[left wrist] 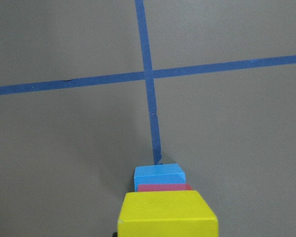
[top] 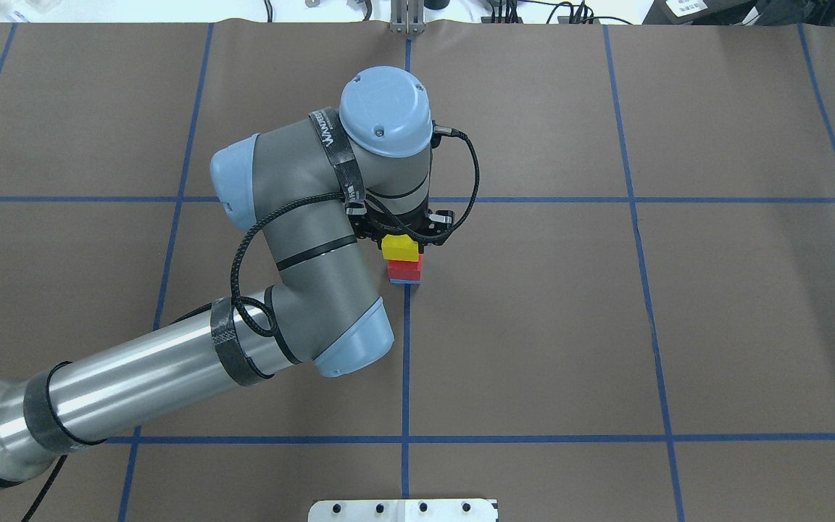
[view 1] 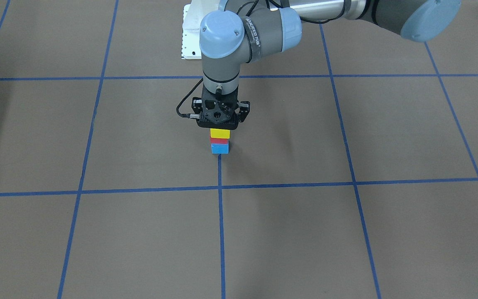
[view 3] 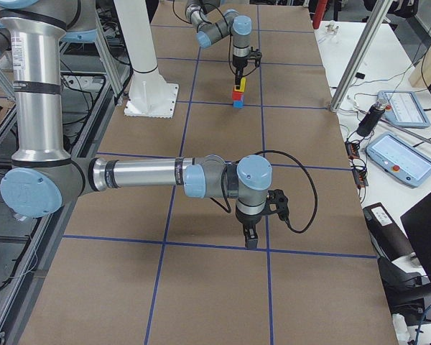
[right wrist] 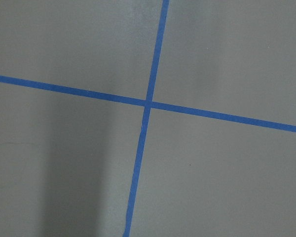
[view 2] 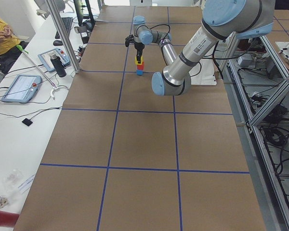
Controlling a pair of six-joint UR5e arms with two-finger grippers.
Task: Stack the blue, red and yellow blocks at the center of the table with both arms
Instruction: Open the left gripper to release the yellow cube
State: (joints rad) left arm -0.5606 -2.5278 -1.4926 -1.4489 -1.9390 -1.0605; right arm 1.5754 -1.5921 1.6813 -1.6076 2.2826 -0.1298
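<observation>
At the table's centre stands a stack of three blocks: blue block at the bottom, red block on it, yellow block on top. My left gripper points straight down onto the stack and is shut on the yellow block; a fingertip shows against it. In the left wrist view the yellow block fills the bottom edge, with red and blue under it. My right gripper hangs over bare table far from the stack, and I cannot tell whether it is open or shut.
The white pedestal stands behind the stack on the robot's side. A white side bench with tablets and a bottle runs along the table's far edge, where a seated person shows. Blue tape lines cross the brown surface.
</observation>
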